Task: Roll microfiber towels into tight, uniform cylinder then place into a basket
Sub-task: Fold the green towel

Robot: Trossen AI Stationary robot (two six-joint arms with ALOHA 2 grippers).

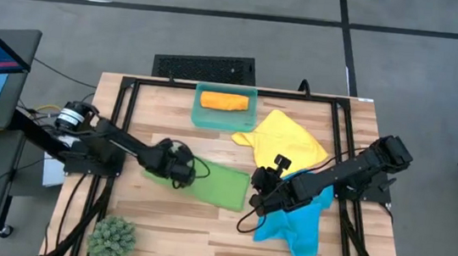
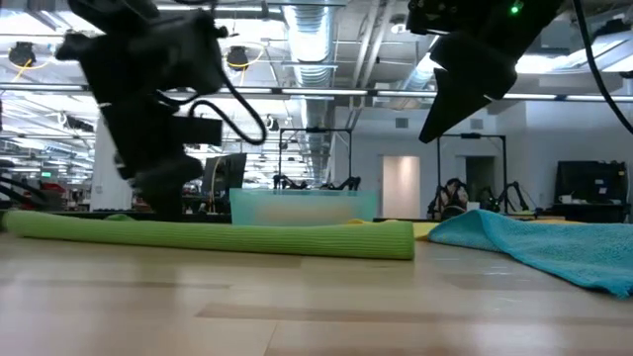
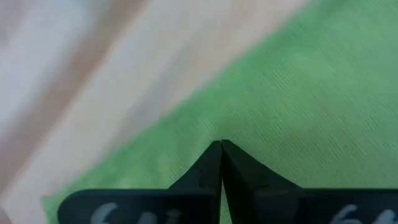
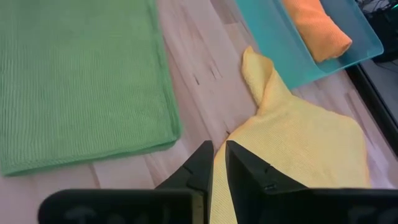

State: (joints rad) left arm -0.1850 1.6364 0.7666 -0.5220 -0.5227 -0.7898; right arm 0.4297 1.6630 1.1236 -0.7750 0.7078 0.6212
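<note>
Green towel (image 1: 216, 184) is lying flat, well in front of the basket (image 1: 223, 119), with the left gripper (image 1: 180, 167) pressed down on its edge, fingers together. Orange towel (image 1: 223, 102) sits rolled inside the basket. Right gripper (image 1: 263, 189) hovers beside the yellow towel (image 1: 289, 139) and over the blue towel (image 1: 297, 226), fingers slightly apart, holding nothing.

The high view looks straight down on the whole table (image 1: 160, 214). The low view sits at tabletop level, facing the far room. The left wrist view hangs very close over the green towel (image 3: 298, 93), perhaps touching it. The right wrist view shares that towel, plus the basket (image 4: 273, 56).
</note>
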